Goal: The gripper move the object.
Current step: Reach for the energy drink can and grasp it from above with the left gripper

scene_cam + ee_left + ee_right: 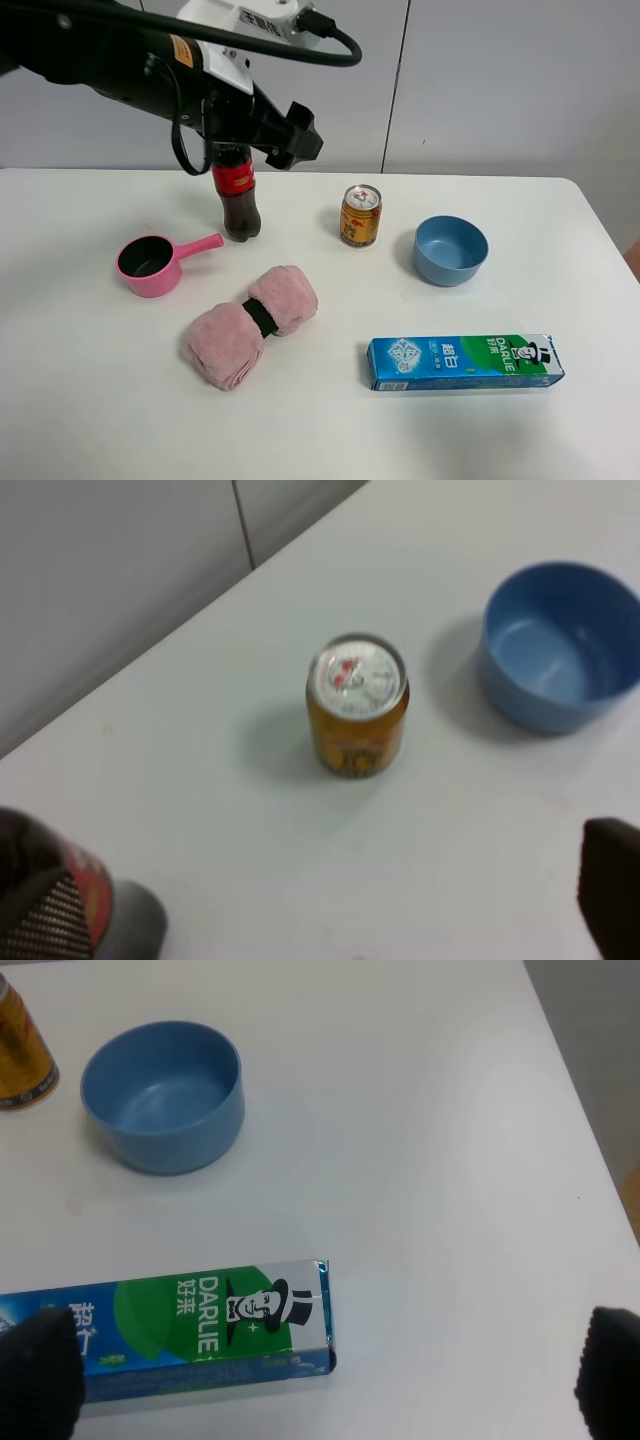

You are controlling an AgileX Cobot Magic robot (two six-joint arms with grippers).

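The gold-and-red can [360,215] stands upright on the white table [100,400], between the cola bottle [238,195] and the blue bowl [450,250]. My left gripper [292,138] hangs open above the bottle's top, up and to the left of the can and apart from it. In the left wrist view the can [356,705] shows from above, well ahead of the open left gripper [325,915], with the bottle's red label [88,892] next to one finger [40,930]. My right gripper [322,1375] is open and empty, short of the toothpaste box [200,1325].
A pink ladle cup [150,262] lies at the left. A rolled pink towel [250,325] lies in front of the bottle. The blue-green toothpaste box [465,362] lies at the front right. The bowl [163,1095] and the can's edge [22,1050] show in the right wrist view.
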